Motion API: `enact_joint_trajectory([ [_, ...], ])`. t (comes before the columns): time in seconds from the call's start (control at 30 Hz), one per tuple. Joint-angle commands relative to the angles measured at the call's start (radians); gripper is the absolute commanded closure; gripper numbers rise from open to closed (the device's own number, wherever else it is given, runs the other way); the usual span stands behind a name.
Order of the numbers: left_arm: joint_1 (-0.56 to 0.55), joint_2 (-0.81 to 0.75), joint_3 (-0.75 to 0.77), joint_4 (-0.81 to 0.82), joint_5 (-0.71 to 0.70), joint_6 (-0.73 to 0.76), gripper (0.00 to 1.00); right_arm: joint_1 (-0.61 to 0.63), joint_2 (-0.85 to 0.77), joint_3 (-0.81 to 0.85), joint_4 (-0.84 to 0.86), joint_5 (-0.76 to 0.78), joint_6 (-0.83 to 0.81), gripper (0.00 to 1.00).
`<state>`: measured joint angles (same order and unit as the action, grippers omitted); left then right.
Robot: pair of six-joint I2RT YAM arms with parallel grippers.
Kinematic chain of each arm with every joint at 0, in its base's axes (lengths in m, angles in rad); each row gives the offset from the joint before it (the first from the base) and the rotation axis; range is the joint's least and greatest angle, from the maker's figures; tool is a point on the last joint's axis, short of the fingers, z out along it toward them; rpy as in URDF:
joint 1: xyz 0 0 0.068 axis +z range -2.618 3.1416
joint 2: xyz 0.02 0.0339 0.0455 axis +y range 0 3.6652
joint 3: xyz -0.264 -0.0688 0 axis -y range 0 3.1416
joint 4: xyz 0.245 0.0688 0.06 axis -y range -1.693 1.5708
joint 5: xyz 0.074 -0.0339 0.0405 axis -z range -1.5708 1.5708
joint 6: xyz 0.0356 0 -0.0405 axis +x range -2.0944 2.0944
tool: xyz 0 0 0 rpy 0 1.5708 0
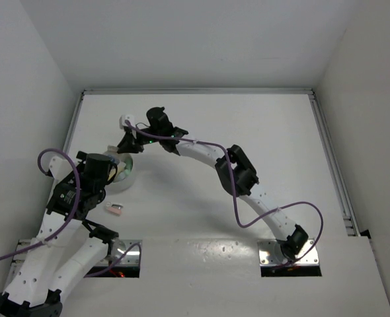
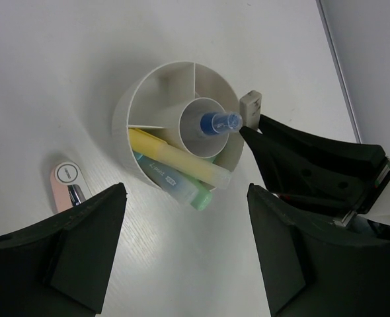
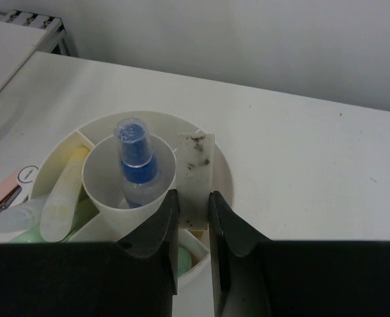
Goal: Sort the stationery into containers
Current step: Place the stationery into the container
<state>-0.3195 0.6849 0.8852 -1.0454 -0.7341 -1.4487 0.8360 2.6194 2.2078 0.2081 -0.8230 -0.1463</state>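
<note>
The right gripper (image 3: pixel 194 196) is narrow, its fingers pressing from both sides on a flat grey block (image 3: pixel 196 162) that stands upright between them. The block is at the rim of the bowl (image 2: pixel 158 89), on the side far from the left arm. If it touches the rim, I cannot tell.

The left gripper (image 2: pixel 185 191) is wide open and holds nothing. It hangs above the bowl, with the bowl between its two fingers in its own view. The right gripper is just beside its right finger, so there is little room between the two.

In the top view the bowl stands near the left edge of the table (image 1: pixel 261 125). The table is bare toward the right and the far wall.

Inside the bowl, a pen (image 2: pixel 218 122) with a blue tip stands in the middle cup (image 3: pixel 106 178). A yellow marker (image 2: pixel 175 158) and a green marker (image 2: pixel 175 181) lie together in one outer compartment, their ends over the rim. A pink block (image 2: pixel 66 185) lies on the table just beside the bowl, near the left gripper's left finger.
</note>
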Motion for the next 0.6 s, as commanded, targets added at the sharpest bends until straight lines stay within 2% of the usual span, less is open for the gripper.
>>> enact_joint_trajectory([
  [0.0,0.007,-0.007,0.008,0.012,-0.016,-0.001,0.20,0.008,-0.001,0.036,0.115,-0.039,0.026,1.00],
  [0.57,0.007,-0.007,0.017,0.002,-0.007,-0.001,0.20,0.017,0.094,0.087,0.194,0.047,0.071,1.00],
])
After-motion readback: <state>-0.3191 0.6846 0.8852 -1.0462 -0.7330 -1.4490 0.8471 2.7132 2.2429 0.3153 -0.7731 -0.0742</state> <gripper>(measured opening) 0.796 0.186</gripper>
